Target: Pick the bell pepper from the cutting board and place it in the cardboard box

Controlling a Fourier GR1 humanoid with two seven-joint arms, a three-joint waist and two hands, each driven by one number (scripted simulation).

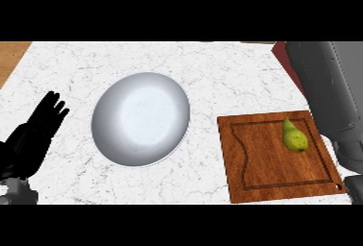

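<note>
Head view: a white marbled counter [212, 62] is seen from steeply above, with a strip of wood showing at the far left corner.
Plate: a pale grey plate [141, 119] is laid on the counter left of centre, shown taller than wide, with nothing on it.
Cutting board: a brown wooden cutting board [273, 163] is set at the near right of the counter, well apart from the plate; a groove is cut just inside its edge.
Fruit on the board: a small yellow-green thing [294, 137] is lain on the far right part of the board, narrow at its far end and rounder at its near end. By its shape it is seen as a pear rather than a bell pepper.
Cardboard box: part of a dark red box shows at the far right of the counter, mostly hidden behind the right arm.
Left hand: the black left hand [42, 120] is held at the left edge, left of the plate and apart from it, fingers straight and pointed far, nothing held.
Right arm: a grey forearm [330, 81] is stretched along the right edge, just right of the board; its hand is not shown.
</note>
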